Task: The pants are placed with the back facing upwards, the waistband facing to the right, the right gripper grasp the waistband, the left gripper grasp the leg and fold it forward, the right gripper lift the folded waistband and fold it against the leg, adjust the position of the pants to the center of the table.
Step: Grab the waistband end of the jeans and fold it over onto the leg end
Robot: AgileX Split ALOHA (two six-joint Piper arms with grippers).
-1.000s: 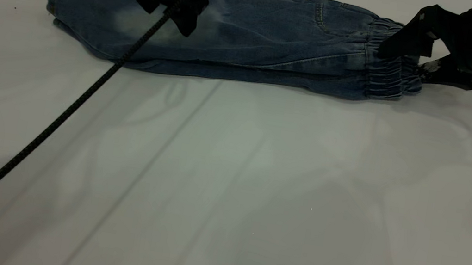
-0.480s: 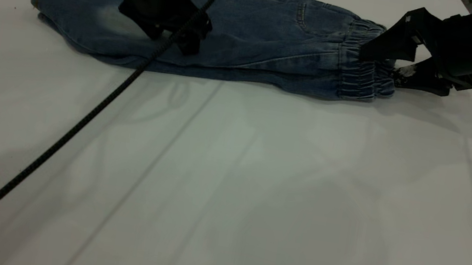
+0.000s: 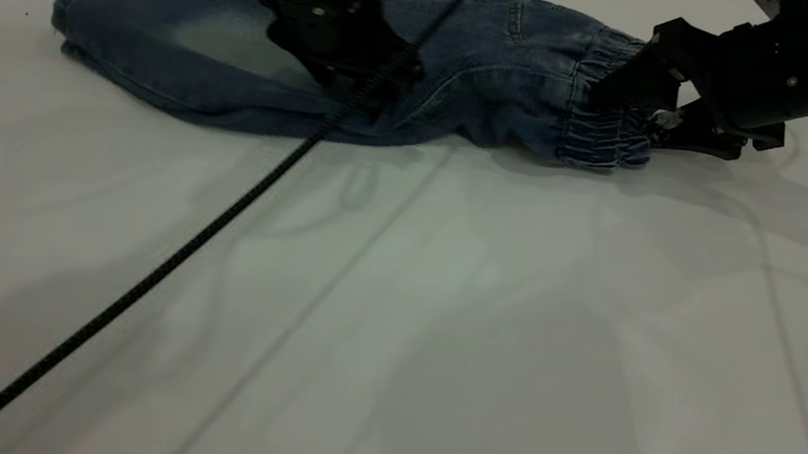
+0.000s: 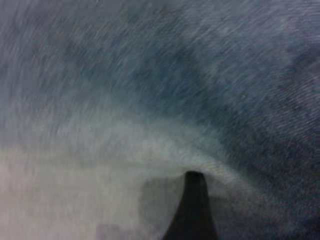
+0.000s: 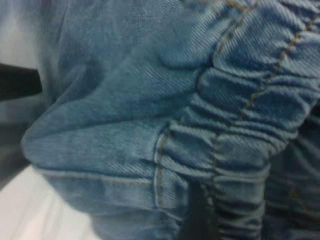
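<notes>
Your table [image 3: 437,328] is plain white, and the pants [image 3: 181,57] lie folded lengthwise along its far edge. Your right gripper [image 3: 642,106] is closing on the waistband [image 3: 602,132]. Your left gripper [image 3: 340,65] presses on the middle of the denim; I cannot tell its state. Both arms are cut off above.

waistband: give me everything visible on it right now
The waistband is a gathered, ruffled elastic band of faded blue denim with tan stitching running along its folds, closing the right end of the pants. It is doubled over with the folded pants and sits slightly raised at its upper edge, its lower end on the white table. The right gripper is closing on it from the right, one finger above and one below.
</notes>
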